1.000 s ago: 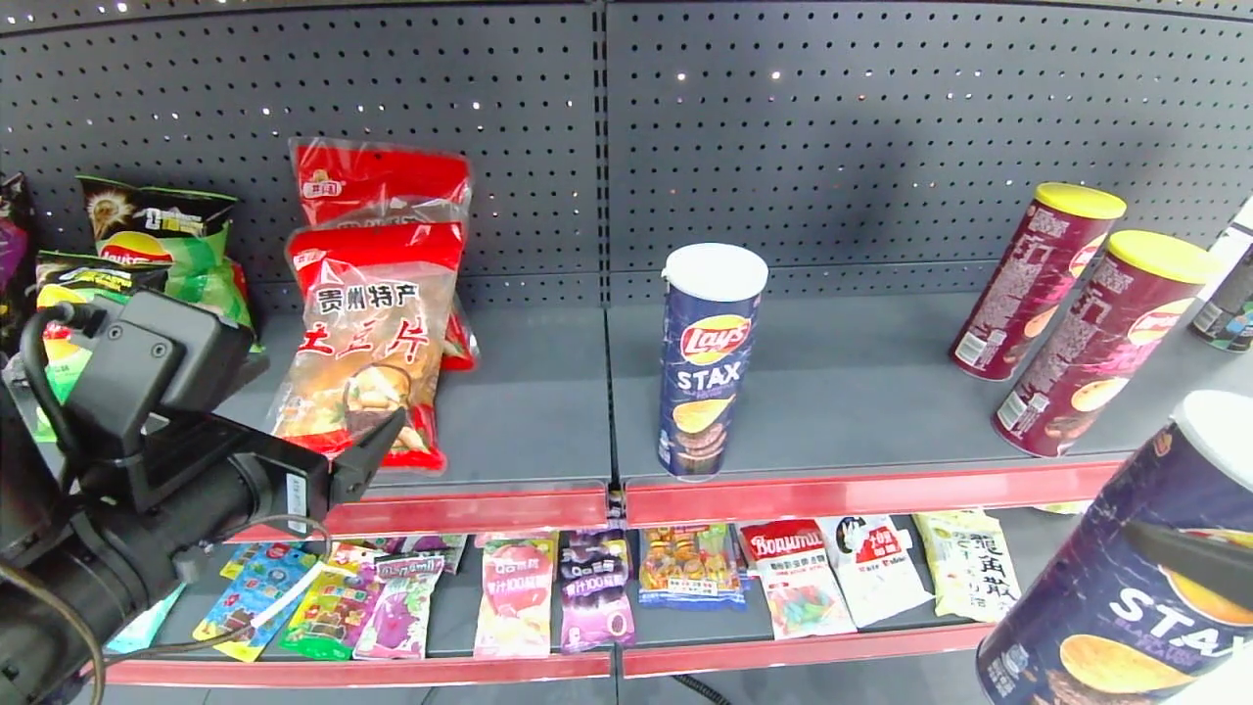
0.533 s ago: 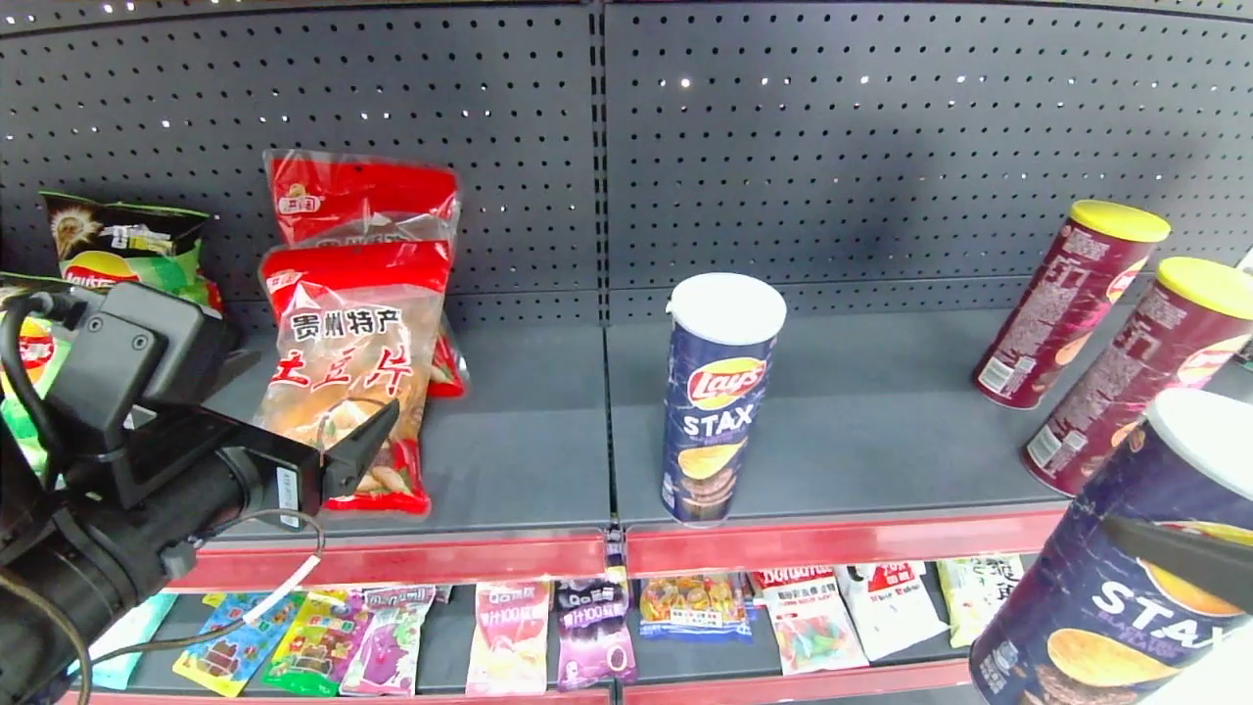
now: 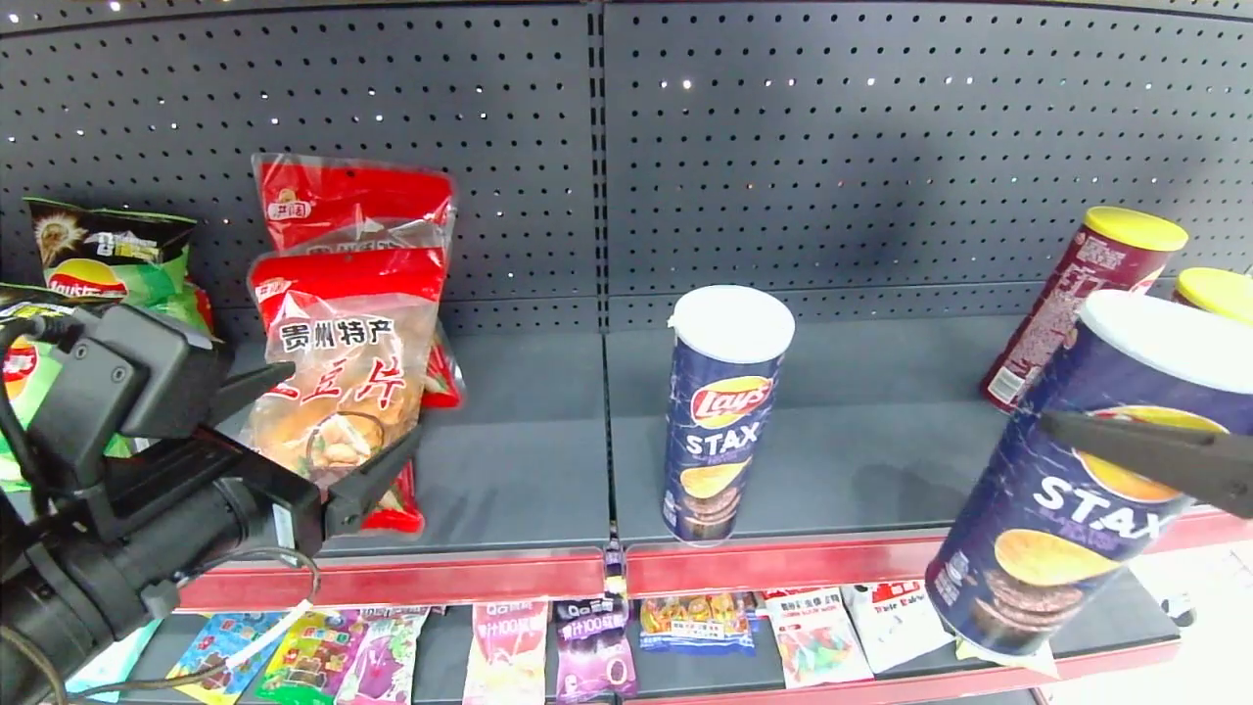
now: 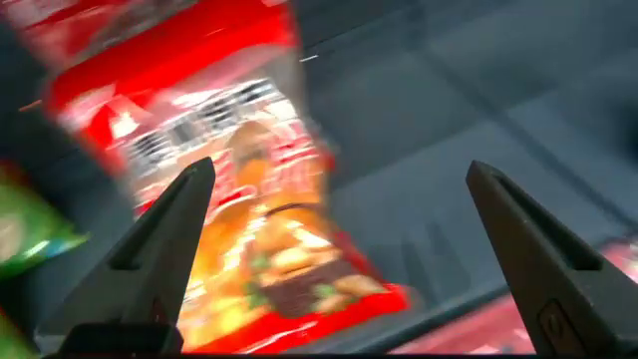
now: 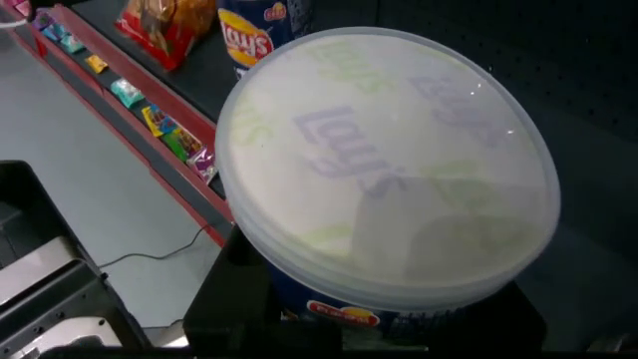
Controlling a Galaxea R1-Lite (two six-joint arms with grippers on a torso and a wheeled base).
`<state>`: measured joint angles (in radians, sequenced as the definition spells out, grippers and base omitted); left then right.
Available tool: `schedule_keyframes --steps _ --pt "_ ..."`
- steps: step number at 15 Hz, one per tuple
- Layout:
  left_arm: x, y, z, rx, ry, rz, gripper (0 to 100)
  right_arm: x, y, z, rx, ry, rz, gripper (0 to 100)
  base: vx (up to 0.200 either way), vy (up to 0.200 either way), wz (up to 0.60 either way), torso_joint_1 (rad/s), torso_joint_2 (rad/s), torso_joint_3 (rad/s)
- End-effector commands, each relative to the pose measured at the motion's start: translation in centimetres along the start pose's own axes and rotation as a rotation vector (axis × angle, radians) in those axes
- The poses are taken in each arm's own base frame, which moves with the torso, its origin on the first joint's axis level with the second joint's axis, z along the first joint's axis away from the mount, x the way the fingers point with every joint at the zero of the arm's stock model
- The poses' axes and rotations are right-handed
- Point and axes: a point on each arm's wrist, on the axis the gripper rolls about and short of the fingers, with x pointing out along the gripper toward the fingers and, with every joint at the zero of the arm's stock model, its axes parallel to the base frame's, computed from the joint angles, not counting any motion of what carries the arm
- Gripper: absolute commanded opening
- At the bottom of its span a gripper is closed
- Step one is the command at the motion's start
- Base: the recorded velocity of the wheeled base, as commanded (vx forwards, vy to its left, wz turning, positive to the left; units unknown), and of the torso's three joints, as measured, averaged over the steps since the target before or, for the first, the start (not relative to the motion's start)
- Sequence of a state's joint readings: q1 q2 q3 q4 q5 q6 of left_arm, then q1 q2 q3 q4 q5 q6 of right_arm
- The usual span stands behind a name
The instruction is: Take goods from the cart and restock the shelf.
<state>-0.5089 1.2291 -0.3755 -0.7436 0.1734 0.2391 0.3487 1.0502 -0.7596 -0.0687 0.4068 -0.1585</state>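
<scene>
Pinching a blue chip can (image 3: pixel 1067 509) at the lower right of the head view, the right gripper (image 3: pixel 1126 446) is held before the shelf (image 3: pixel 861 460) edge. A second blue can (image 3: pixel 724 416) is seen upright at centre. At lower left, the left gripper (image 3: pixel 352 403) is spread before a red snack bag (image 3: pixel 343 343).

L arm: matte black cylindrical forearm (image 3: pixel 88 578), boxy black camera housing (image 3: pixel 117 377) on top w/ round screws. Thick black cable (image 3: pixel 15 411) loops at rear; thin grey wire (image 3: pixel 315 578) w/ white tag below. Left gripper (image 3: pixel 352 403): two tapered black wedge fingers (image 4: pixel 164 249), white label at base. Right gripper (image 3: pixel 1087 431): same dark wedge finger (image 3: pixel 1155 458).
</scene>
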Motion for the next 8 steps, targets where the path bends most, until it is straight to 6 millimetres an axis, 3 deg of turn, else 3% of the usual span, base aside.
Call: schedule_keyframes --steps 1,5,8 --pt "-0.6 -0.1 0.1 -0.021 -0.023 -0.086 100 5.0 -2.0 0.3 0.015 0.037 0.016 0 0.0 0.0 0.0 0.0 0.0 0.0" --pt "-0.2 -0.2 0.2 -0.032 -0.015 -0.109 100 11.1 -4.7 1.0 0.006 0.004 0.02 0 0.0 0.0 0.0 0.0 0.0 0.0" --pt "0.4 -0.2 0.7 -0.034 -0.016 -0.099 100 14.2 -6.2 1.9 0.003 -0.008 0.049 0 0.0 0.0 0.0 0.0 0.0 0.0"
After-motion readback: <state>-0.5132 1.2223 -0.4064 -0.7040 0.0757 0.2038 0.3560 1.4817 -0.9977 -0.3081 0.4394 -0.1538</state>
